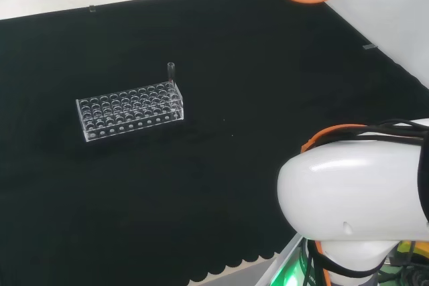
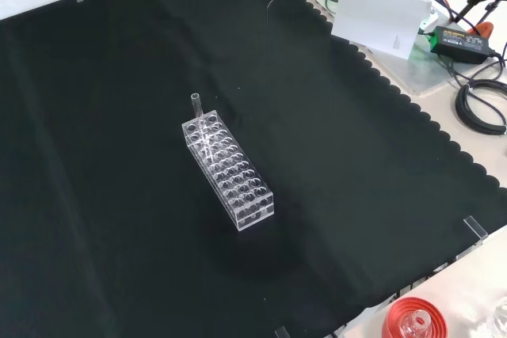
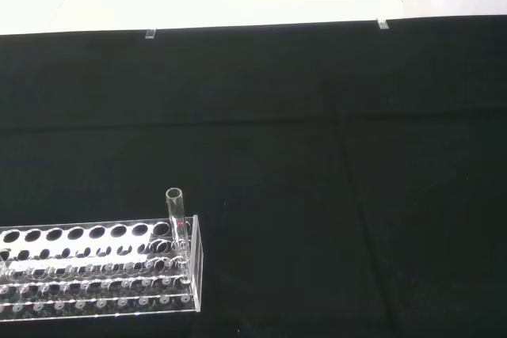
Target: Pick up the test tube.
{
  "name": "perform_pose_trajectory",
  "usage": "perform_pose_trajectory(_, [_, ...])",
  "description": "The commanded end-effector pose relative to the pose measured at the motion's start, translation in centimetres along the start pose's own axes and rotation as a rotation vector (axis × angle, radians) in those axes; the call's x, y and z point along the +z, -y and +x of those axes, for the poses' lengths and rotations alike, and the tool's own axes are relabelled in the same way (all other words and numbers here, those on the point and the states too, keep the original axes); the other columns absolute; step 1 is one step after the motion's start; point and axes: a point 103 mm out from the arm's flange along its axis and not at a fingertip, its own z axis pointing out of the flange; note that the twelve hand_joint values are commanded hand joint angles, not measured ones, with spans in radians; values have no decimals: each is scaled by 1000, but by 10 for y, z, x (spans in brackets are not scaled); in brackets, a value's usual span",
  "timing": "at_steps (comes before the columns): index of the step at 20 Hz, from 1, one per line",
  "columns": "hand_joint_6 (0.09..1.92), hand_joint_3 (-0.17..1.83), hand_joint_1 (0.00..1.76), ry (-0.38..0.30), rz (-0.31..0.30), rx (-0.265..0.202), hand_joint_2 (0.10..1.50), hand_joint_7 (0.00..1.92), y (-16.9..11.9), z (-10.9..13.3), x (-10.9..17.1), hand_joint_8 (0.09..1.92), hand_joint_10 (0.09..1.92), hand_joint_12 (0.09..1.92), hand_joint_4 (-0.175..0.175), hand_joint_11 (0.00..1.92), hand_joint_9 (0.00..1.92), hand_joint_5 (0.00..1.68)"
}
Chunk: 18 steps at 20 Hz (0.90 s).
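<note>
Tube (image 1: 171, 72) upright in middle hole at rack (image 1: 129, 108) end, long axis vertical | my approach: from above | hand state: cannot tell

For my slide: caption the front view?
One test tube upright in the middle hole at the far end of a clear rack on black cloth.

The cloth (image 1: 201, 185) is plain black with a scalloped edge; the rack (image 1: 131, 108) and the test tube (image 1: 171, 72) seem colourless clear; the arm link (image 1: 355, 192) is glossy white.
</note>
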Motion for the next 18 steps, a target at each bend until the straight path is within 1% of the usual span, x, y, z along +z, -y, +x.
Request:
perform_pose_trajectory(1, [327,533,668,8,-8,0,707,204,0,0,0,833,908,1459,-34,26,208,191])
perform_pose_trajectory(3, [278,499,662,0,-8,0,726,185,-1,0,0,866,951,1508,-35,6,184,204])
perform_pose_trajectory(6, [260,486,660,-23,-1,-7,733,180,-4,-11,0,878,965,1523,-35,0,176,210])
perform_pose_trajectory(9, [254,483,660,-30,7,-34,734,180,-14,-25,0,880,968,1525,-35,0,175,211])
perform_pose_trajectory(11, [252,482,660,-33,8,-58,735,180,-24,-30,2,881,969,1525,-35,0,175,212])
perform_pose_trajectory(13, [248,479,669,-32,15,-86,736,193,-36,-26,7,886,971,1526,-34,0,179,218])
perform_pose_trajectory(18, [223,461,697,-7,59,-158,742,225,-71,-3,23,881,971,1537,-33,0,207,249])
